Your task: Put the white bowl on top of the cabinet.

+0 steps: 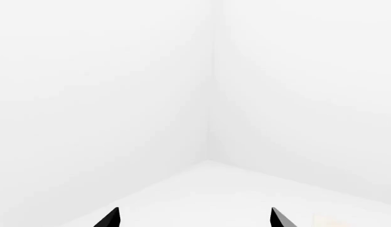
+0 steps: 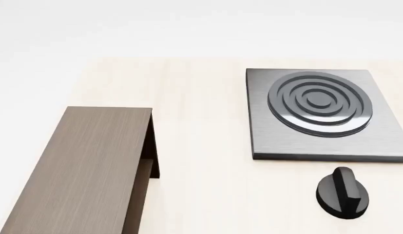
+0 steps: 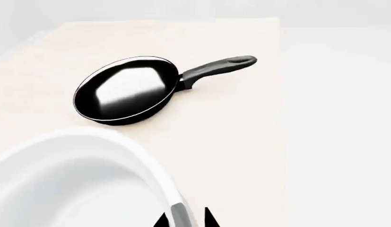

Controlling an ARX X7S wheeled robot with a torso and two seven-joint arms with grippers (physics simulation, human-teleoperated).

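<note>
Right wrist view alone showed the right gripper [image 3: 184,218] pinching the rim of the white bowl [image 3: 75,184], its inside bare, with the frying pan [image 3: 127,90] beyond, also bare. Left wrist view showed the left gripper [image 1: 195,217] spread open over nothing. Head view alone showed the cabinet [image 2: 84,165] by the table's [image 2: 201,161] left edge, its top bare, the stove plate [image 2: 315,114] toward the far right corner.
</note>
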